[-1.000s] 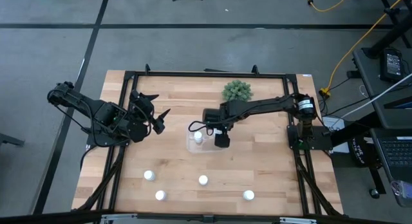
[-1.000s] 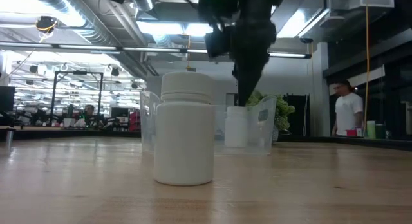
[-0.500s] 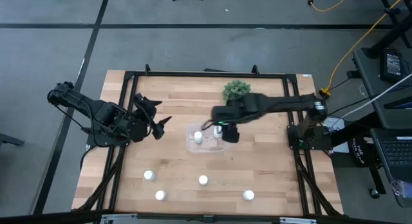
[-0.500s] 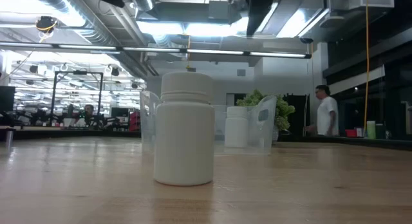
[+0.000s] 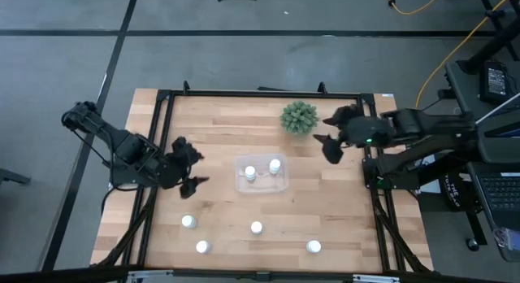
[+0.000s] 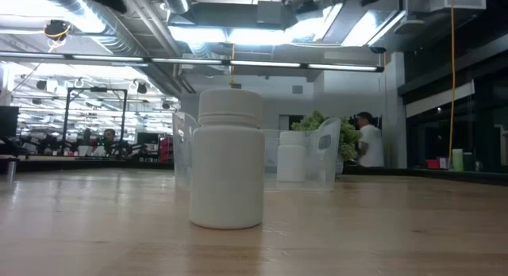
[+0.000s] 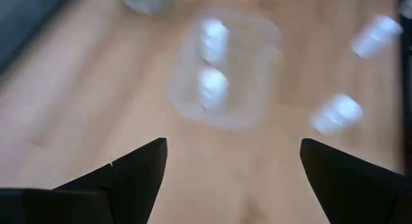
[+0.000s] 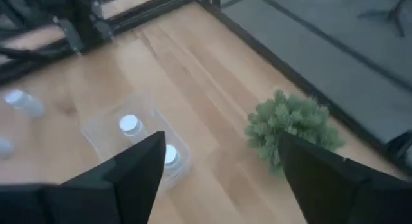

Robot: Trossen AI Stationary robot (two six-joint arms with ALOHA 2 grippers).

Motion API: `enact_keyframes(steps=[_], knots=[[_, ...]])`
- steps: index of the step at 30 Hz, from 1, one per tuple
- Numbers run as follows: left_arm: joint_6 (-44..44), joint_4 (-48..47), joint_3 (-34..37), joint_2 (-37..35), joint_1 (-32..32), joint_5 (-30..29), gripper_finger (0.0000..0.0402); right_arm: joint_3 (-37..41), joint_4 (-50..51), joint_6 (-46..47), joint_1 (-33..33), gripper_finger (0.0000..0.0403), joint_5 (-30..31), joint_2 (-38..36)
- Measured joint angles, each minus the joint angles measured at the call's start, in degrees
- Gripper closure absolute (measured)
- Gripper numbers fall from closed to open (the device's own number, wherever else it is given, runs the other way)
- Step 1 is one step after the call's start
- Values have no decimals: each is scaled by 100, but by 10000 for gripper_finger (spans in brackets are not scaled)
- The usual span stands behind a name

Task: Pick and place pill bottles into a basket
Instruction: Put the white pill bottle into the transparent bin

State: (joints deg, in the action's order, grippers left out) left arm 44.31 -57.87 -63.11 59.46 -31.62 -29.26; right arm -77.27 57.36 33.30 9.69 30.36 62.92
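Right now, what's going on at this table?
A two-arm robot is putting pill bottles into a basket. Two bottles stand in it; four sit on the table's near side. The right gripper is open and empty beside the plant, away from the basket. The left gripper, also open and empty, is left of the basket, above the loose bottles.

The left arm reaches in from the 9 o'clock side, and its left hand (image 5: 189,163) is held high with both fingers spread wide and nothing between them. The right arm is folded back at the 3 o'clock side. Its right hand (image 5: 329,137) points toward 9 o'clock, fingers also spread apart and empty.
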Motion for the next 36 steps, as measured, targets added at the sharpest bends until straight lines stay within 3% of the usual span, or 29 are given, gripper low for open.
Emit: enact_keyframes(steps=[4,11,17,21,29,36], knots=[[761,86,0,4,-547,631,54,380,4,425,47,102,-3,-356],[1690,106,-2,500,-1598,1093,54,644,-414,329,46,102,-50,-317],[2336,-15,-2,1303,-1896,2122,54,644,-1245,-1190,76,102,-49,-275],[3089,-36,-2,1699,-1891,2414,54,644,-1618,-2246,58,102,40,-278],[4579,52,-2,1951,-1893,2592,54,644,-1862,-3335,-116,102,162,-282],[5315,0,-2,2146,-1891,1832,54,644,-1862,-3848,-116,102,151,-282]])
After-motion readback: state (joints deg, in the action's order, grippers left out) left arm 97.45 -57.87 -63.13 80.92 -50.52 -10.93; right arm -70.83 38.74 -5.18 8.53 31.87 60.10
